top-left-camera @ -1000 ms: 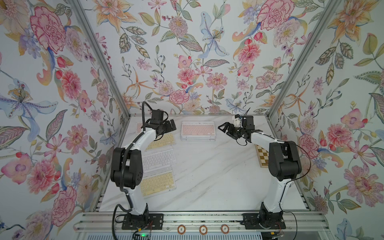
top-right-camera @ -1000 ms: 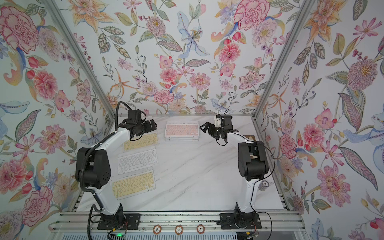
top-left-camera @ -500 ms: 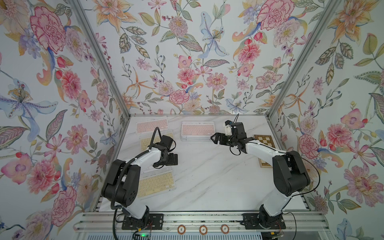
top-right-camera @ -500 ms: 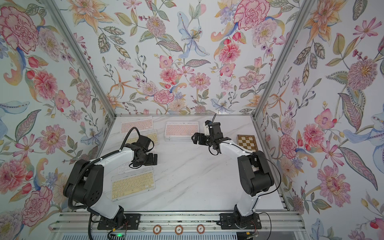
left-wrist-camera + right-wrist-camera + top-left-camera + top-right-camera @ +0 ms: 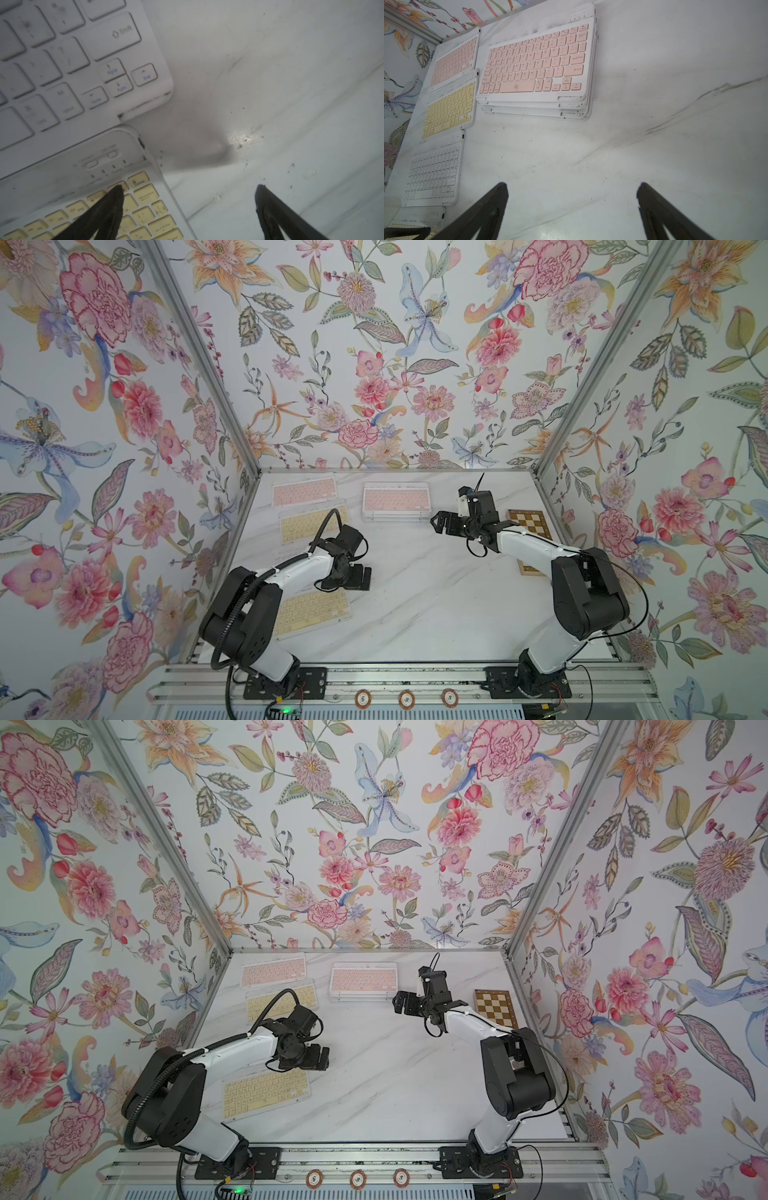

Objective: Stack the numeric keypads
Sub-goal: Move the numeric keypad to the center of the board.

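Numeric keypads sit in two groups on the white marble-look table (image 5: 436,614). A stack of white-framed, pink-keyed boards (image 5: 395,499) is at upper centre in both top views. Four loose keypads run in a column down the left of the tabletop. The right wrist view shows you the stack is several layers deep with slightly staggered edges, so it probably serves as the collection point.

From top of frame downward, the loose ones are:
- a pink-keyed keypad (image 5: 304,494)
- an upper yellow-keyed keypad (image 5: 309,523)
- a white-keyed keypad (image 5: 432,170), mostly hidden under the left arm from above
- a lower yellow-keyed keypad (image 5: 312,612)

The brown-and-cream wooden chessboard (image 5: 530,522) at the right, partly under the right arm, is not your concern.

Your left gripper (image 5: 360,577) has its black fingers apart. In the left wrist view, one finger is over the lower yellow keypad's corner keys and the other is over bare table. It straddles the short edge, likely because a thin flat board offers only its edge to pinch. Contact cannot be told.

Your right gripper (image 5: 441,523) is spread wide and empty, near the stack's right end, perhaps ready to steady it
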You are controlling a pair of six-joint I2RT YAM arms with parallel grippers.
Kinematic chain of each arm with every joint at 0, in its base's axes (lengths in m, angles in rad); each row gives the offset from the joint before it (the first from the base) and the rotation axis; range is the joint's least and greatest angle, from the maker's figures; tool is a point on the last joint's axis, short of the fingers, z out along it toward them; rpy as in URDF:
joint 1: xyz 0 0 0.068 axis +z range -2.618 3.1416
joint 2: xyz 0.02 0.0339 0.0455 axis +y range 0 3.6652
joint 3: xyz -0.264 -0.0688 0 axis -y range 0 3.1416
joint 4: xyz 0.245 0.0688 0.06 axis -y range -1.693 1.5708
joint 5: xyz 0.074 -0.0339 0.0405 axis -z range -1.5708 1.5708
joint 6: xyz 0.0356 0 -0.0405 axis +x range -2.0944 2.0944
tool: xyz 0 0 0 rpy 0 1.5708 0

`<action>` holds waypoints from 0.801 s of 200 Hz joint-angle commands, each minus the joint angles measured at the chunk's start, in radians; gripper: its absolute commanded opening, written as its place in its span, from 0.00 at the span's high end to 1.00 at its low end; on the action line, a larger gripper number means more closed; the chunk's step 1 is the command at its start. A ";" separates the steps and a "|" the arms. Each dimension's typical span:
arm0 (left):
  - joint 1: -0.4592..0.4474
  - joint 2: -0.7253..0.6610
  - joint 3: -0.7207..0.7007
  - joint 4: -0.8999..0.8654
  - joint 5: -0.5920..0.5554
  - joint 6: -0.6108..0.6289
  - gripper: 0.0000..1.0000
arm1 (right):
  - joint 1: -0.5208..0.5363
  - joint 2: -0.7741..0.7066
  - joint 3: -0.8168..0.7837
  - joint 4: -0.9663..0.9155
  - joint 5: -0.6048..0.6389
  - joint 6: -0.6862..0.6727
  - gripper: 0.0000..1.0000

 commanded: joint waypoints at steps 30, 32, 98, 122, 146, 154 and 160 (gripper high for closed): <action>-0.051 0.074 -0.055 0.089 0.104 -0.044 0.01 | -0.030 -0.062 -0.046 0.011 -0.026 0.024 0.01; -0.054 0.077 -0.054 0.092 0.105 -0.045 0.01 | -0.031 -0.063 -0.049 0.012 -0.028 0.025 0.01; -0.170 0.256 0.096 0.289 0.197 -0.143 0.01 | -0.124 -0.114 -0.121 0.065 -0.077 0.105 0.01; -0.225 0.351 0.232 0.367 0.233 -0.195 0.01 | -0.208 -0.153 -0.163 0.067 -0.071 0.152 0.01; -0.250 0.471 0.454 0.387 0.254 -0.209 0.01 | -0.294 -0.208 -0.220 0.101 -0.082 0.199 0.01; -0.250 0.507 0.541 0.369 0.256 -0.203 0.01 | -0.316 -0.219 -0.234 0.113 -0.090 0.212 0.01; -0.250 0.525 0.606 0.351 0.253 -0.195 0.01 | -0.328 -0.223 -0.239 0.117 -0.099 0.217 0.01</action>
